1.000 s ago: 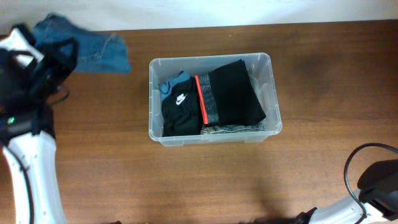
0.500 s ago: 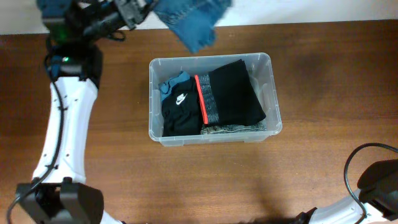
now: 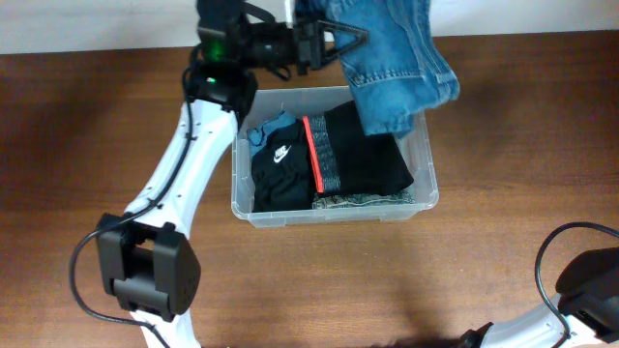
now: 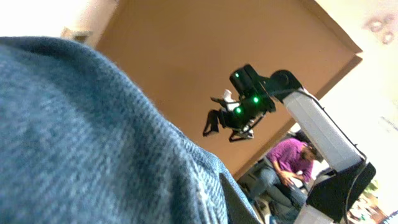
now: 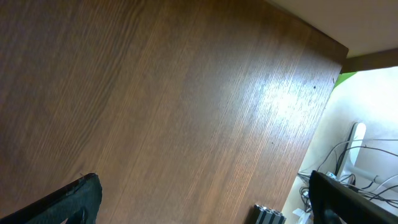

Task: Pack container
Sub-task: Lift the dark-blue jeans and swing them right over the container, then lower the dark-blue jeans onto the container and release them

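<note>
The container (image 3: pixel 330 212) is a clear plastic bin at the table's middle. It holds a black garment with a white logo (image 3: pixel 280 174), a black garment with a red stripe (image 3: pixel 363 150) and a bit of teal cloth (image 3: pixel 266 130). My left gripper (image 3: pixel 324 43) is shut on blue jeans (image 3: pixel 397 63), which hang in the air over the container's back right corner. The denim (image 4: pixel 93 137) covers roughly the left half of the left wrist view. My right gripper (image 5: pixel 205 202) is open and empty above bare table; its arm (image 3: pixel 590 280) sits at the bottom right of the overhead view.
The brown wooden table (image 3: pixel 503 126) runs all around the container. My left arm (image 3: pixel 184 164) stretches from the front left up past the container's left side. The table's far edge (image 3: pixel 542 33) meets a white wall. The left wrist view shows a person in purple (image 4: pixel 289 158) in the background.
My left arm has swung from the far left corner to the right, carrying the jeans over the container's back right part. The right arm has not moved.
</note>
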Available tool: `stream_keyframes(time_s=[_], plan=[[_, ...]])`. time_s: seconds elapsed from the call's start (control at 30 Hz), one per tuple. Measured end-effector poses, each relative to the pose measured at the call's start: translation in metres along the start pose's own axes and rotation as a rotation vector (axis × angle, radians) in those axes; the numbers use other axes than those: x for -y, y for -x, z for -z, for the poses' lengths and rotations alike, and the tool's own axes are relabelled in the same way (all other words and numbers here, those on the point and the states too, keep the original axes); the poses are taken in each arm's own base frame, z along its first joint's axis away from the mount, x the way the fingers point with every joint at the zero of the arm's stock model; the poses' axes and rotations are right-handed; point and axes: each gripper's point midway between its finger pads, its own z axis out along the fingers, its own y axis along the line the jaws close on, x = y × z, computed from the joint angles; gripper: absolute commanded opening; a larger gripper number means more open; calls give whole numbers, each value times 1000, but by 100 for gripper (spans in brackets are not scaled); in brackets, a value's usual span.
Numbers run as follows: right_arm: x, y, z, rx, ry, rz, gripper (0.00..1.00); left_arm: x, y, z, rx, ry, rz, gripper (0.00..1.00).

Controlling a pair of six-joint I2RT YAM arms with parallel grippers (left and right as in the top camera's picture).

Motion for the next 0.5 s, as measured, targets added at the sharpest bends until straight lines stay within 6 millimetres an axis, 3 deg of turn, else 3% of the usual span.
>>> stream_keyframes(time_s=[0.17, 0.5], plan=[[0, 0, 0, 0, 0, -1, 99, 11, -19, -18, -66, -81, -6, 1], [0, 0, 0, 0, 0, 0, 99, 7, -41, -19, -151, -148, 32, 1]])
